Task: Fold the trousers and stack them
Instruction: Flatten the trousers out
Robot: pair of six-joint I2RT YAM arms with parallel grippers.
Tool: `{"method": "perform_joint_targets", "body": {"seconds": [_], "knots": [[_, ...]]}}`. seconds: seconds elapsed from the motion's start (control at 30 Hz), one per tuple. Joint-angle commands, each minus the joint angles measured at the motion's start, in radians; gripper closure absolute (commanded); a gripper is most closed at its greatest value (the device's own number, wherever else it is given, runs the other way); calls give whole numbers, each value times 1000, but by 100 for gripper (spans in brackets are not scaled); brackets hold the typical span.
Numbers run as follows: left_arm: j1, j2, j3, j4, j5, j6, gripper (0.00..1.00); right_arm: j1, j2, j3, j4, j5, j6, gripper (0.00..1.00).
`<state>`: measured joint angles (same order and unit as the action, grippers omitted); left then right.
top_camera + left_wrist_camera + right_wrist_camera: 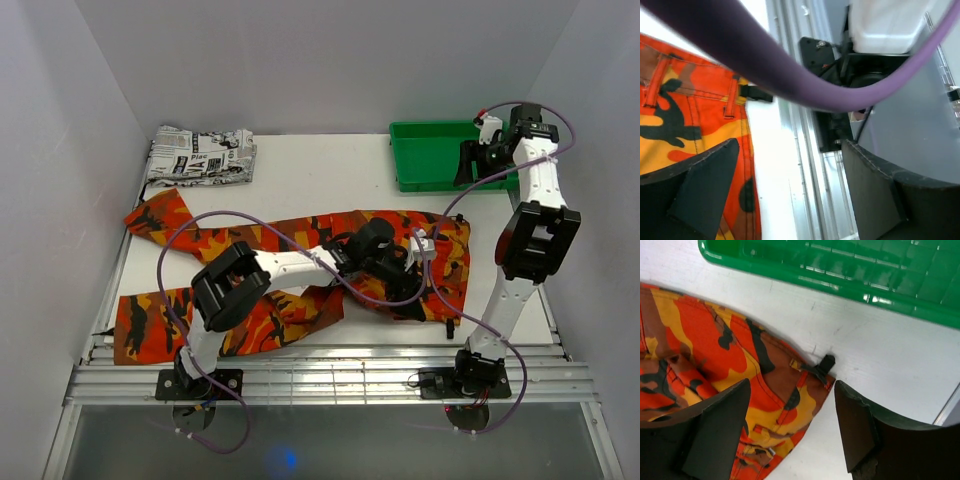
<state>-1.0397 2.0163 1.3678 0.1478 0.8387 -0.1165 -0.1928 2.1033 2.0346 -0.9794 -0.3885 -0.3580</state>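
The camouflage trousers (300, 300) lie spread over the table, waist at the right and two legs running left. My left gripper (416, 260) reaches across to the waist and is open. In the left wrist view (790, 200) one finger (700, 190) is over the waistband (700, 105) and the other is over the table's front rail. My right gripper (478, 160) hangs high by the green bin, open and empty. In the right wrist view (790, 430) it looks down on the trousers' waist corner (785, 405) with its black strap end (826, 362).
A green bin (440, 155) stands at the back right and also shows in the right wrist view (840, 270). A folded newspaper-print garment (200, 155) lies at the back left. The right arm's base (840, 75) and the front metal rail (805, 165) are close to the left gripper.
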Motion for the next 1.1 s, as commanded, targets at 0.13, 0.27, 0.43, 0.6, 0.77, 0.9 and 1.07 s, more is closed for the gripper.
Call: {"method": "perform_joint_targets", "body": {"seconds": [0.13, 0.27, 0.43, 0.6, 0.77, 0.9, 1.07], "knots": [[78, -289, -90, -58, 8, -103, 2, -46, -193, -176, -272, -143, -124, 33], [266, -338, -55, -279, -62, -101, 3, 27, -296, -531, -202, -129, -147, 41], [438, -317, 31, -699, -188, 12, 4, 188, -321, -816, -73, 72, -154, 42], [671, -333, -41, -870, -270, 64, 2, 191, -255, -898, 80, 366, -219, 43], [886, -304, -110, -964, -420, 161, 2, 92, -217, -942, 168, 549, -311, 43], [1036, -226, -165, -950, -480, 225, 4, -16, -203, -933, 209, 657, -378, 43], [1164, -113, -116, -899, -500, 299, 8, -115, -209, -897, 207, 694, -441, 44]]}}
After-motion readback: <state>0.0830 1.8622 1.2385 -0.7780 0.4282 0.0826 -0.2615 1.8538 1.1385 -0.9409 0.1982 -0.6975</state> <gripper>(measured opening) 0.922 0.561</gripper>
